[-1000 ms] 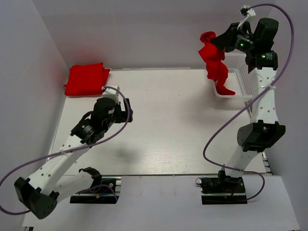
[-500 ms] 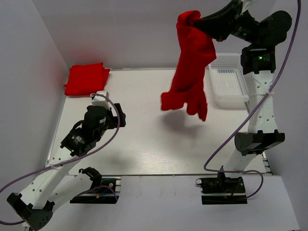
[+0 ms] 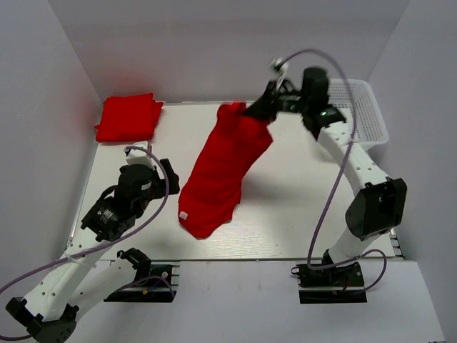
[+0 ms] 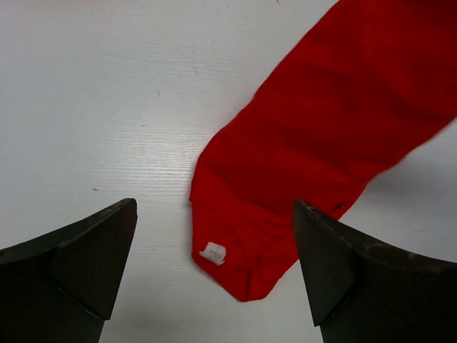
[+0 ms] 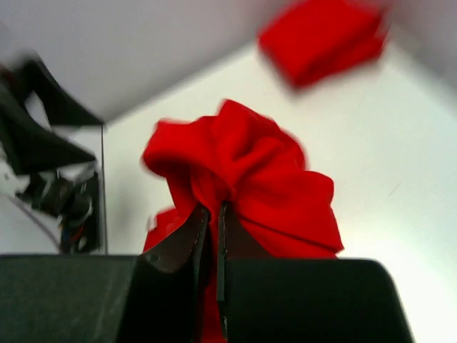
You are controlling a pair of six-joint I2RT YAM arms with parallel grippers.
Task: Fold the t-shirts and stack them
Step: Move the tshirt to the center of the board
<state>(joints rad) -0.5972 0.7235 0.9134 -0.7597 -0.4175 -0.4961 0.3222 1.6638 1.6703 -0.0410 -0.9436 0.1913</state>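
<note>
My right gripper [image 3: 251, 113] is shut on a bunched corner of a red t-shirt [image 3: 218, 171] and holds it up; the cloth hangs down to the left and its lower end lies on the table. In the right wrist view the cloth [image 5: 250, 171] bulges above my closed fingers [image 5: 187, 239]. A folded red t-shirt [image 3: 128, 117] lies at the table's far left corner. My left gripper [image 3: 146, 158] is open and empty, left of the hanging shirt. In the left wrist view the shirt's lower end [image 4: 300, 164] with its white label lies between the fingers [image 4: 93, 254].
A white mesh basket [image 3: 368, 107] stands at the far right, behind the right arm. The table's [image 3: 300, 207] left edge meets the wall. Both arm bases sit at the near edge.
The right arm has swung left and down from high above the basket, carrying the shirt over the table's middle; its lower end now rests on the table. The left arm drew back slightly.
</note>
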